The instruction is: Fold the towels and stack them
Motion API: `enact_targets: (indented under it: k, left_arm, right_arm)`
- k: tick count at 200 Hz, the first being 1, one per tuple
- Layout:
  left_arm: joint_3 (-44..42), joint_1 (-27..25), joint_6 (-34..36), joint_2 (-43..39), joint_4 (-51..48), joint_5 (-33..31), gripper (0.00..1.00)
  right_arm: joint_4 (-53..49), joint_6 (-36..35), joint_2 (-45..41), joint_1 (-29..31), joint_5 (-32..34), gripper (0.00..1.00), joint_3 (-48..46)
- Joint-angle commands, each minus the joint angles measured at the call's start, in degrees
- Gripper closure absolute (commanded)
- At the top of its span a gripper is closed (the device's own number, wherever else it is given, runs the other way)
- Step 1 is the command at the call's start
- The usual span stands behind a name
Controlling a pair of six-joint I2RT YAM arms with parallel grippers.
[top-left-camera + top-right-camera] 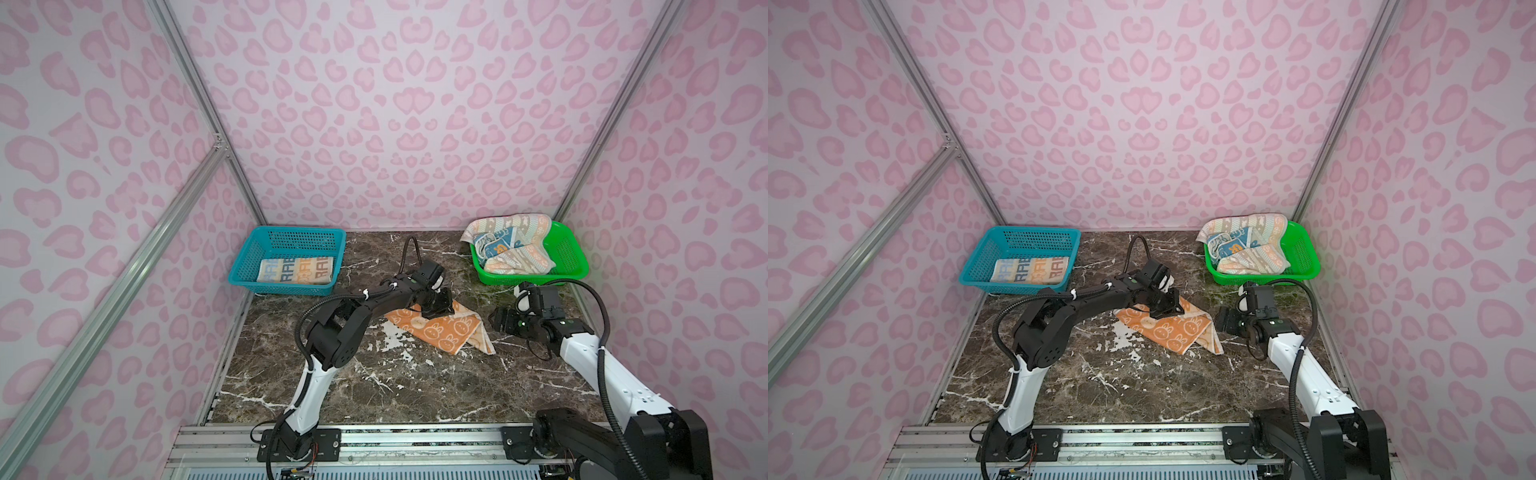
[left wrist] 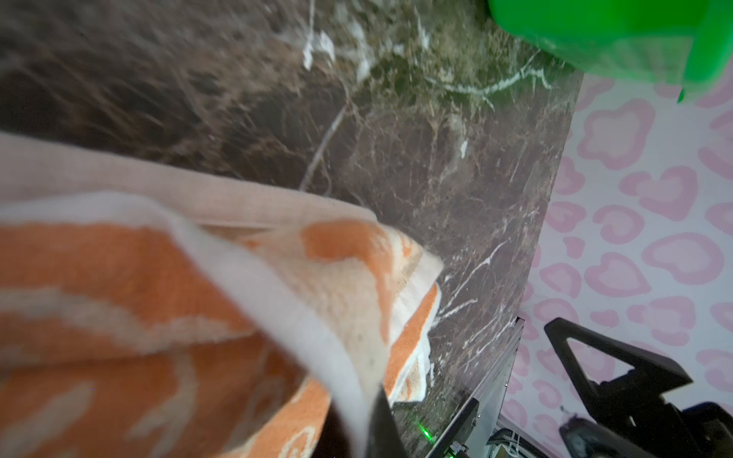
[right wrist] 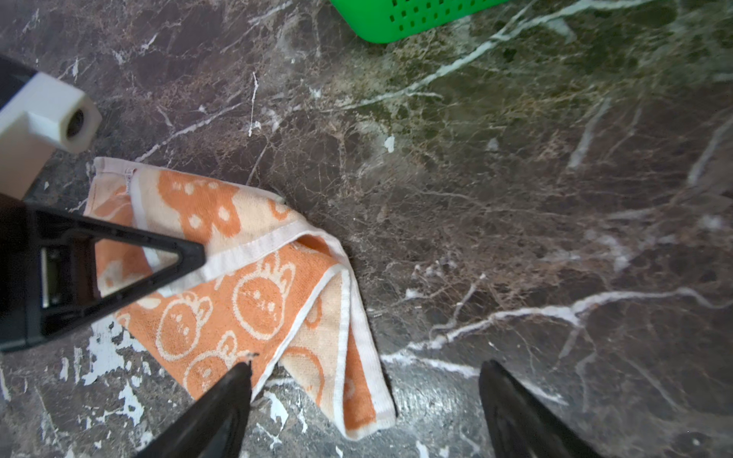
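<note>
Clamping the white hem of the orange towel (image 1: 446,334), the left pincer (image 1: 436,309) has its jaws together on the cloth near the middle of the desk (image 1: 374,382). In the left wrist view the pinched edge rises close to the lens and is blurred. The right pincer (image 1: 500,322) stands just beside the same towel, on its right in both top views. Its jaws are apart with nothing between them, and in the right wrist view the two dark fingertips (image 3: 238,380) hang over the towel's near corner and the bare desk.

There are two pincers, four towels and two baskets.

One towel, the orange one, lies on the desk. It is loosely doubled over, so both the orange face and the paler reverse show, and I count at least four cream rabbit faces on it. It bears no writing that I can read.

One lettered towel (image 1: 297,270) lies folded flat in the blue basket (image 1: 249,249) at the far left. It shows rows of "RAB" in grey and orange, and the rest of the word is folded under.

Two towels sit crumpled in the green basket (image 1: 573,257) at the far right. A striped towel (image 1: 523,228) is draped over the rim, and a blue towel (image 1: 496,245) is tucked inside it. The blue towel's print is too small to read.
</note>
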Motion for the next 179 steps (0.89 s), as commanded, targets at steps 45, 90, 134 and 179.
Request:
enact_targets:
  k: [45,90,134,179]
  left_arm:
    - [-4.20,5.23,7.69,-15.60,-3.19,3.90,0.96]
    - [-9.26,6.65,8.58,-20.81,-4.14,5.04,0.96]
    - [-9.04,6.93,12.30,-23.56,-8.39,4.99,0.97]
    - [-12.01,6.94,13.87,-26.02,-11.14,4.38,0.97]
  right_arm:
    - [-0.58,-3.92,4.05,0.01,-7.80,0.11,1.87]
    - [-2.23,-7.50,9.06,0.18,-10.95,0.13,3.32]
    - [0.88,-6.80,10.87,0.23,-12.45,0.15,4.22]
    - [-2.91,-15.70,11.50,3.22,-7.28,0.19,8.86]
